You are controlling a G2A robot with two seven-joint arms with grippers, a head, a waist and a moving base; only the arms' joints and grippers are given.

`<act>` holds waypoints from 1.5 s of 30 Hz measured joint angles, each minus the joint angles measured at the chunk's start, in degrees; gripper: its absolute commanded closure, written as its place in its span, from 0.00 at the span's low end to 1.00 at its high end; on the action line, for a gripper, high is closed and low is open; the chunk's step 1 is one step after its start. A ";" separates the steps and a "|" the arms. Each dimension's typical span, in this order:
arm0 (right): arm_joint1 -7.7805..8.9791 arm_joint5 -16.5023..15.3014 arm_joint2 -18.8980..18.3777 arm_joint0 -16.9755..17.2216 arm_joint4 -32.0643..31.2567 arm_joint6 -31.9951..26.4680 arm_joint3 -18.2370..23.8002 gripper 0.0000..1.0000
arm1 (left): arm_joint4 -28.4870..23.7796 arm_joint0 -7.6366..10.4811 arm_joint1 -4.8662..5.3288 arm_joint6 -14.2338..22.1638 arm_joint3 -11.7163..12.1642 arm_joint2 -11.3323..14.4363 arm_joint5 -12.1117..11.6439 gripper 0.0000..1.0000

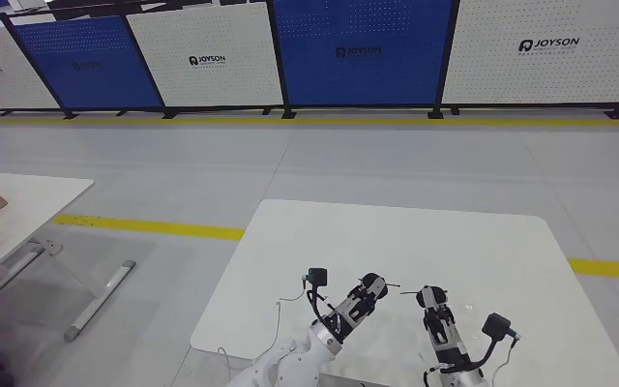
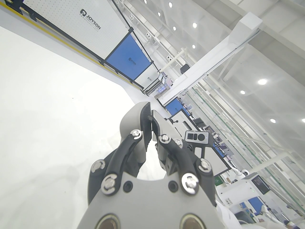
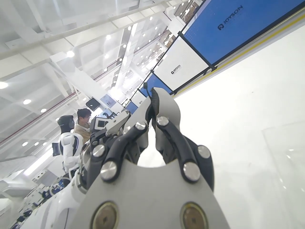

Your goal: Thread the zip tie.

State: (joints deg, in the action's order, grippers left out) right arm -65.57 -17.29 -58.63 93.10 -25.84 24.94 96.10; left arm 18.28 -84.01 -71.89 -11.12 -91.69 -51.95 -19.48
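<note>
The right gripper (image 3: 153, 91) is closed, its fingers clamped on the zip tie (image 3: 145, 86). The tie is a thin black strap whose short end pokes out past the fingertips (the rest is hidden between the pads). The left gripper (image 2: 151, 111) is likewise drawn together, and a dark nub (image 2: 149, 117) is pinched near its tips; it is judged to be the tie's other end. In the top view both grippers are held close together over the near part of the white worktop (image 1: 406, 232), tips angled toward each other. The tie's long axis is therefore taken to run across from one to the other. Neither arm is nearer, and threading is judged to hinge on lining up the two ends across that small gap.
</note>
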 measured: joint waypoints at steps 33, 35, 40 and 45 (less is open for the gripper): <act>-1.58 0.61 -0.84 -0.59 0.22 0.45 -0.13 1.00 | 0.00 0.00 0.00 0.00 0.00 0.00 0.00 1.00; -1.79 0.92 -0.78 -0.79 0.00 0.18 -0.23 1.00 | 0.00 0.00 0.00 0.00 0.00 0.00 0.00 1.00; -2.26 1.71 -0.53 -1.18 -0.77 -0.45 -0.47 1.00 | 0.00 0.00 0.00 0.00 0.00 0.00 0.00 1.00; -2.71 2.08 -0.50 -1.37 -1.17 -0.79 -0.85 1.00 | 0.00 0.00 0.00 0.00 0.00 0.00 0.00 1.00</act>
State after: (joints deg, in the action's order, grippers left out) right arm -68.27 -15.22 -59.14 91.74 -27.01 24.15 95.25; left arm 18.28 -84.01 -71.89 -11.12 -91.69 -51.95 -19.48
